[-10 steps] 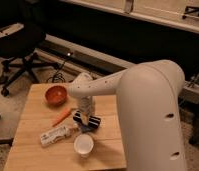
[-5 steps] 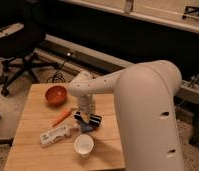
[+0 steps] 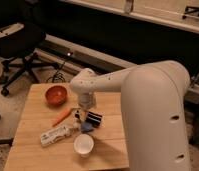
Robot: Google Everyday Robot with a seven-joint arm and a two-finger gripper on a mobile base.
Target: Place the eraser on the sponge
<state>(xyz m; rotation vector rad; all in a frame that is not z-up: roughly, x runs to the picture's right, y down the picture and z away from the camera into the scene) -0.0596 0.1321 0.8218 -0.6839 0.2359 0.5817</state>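
Observation:
The eraser [image 3: 93,118], a black bar with pale stripes, lies near the middle of the wooden table [image 3: 28,150]. Its lower left side rests against or over the top edge of the sponge [image 3: 86,128], a small blue pad. Whether it sits on the sponge or only beside it I cannot tell. My gripper [image 3: 86,111] hangs from the white arm [image 3: 143,100] directly over the eraser's left end, a little above it and not touching it.
A white paper cup [image 3: 83,144] stands just in front of the sponge. A white labelled bottle [image 3: 58,134] lies to the left, an orange carrot-like stick [image 3: 63,116] behind it, and an orange bowl [image 3: 56,95] at the back left. An office chair [image 3: 18,45] stands beyond the table.

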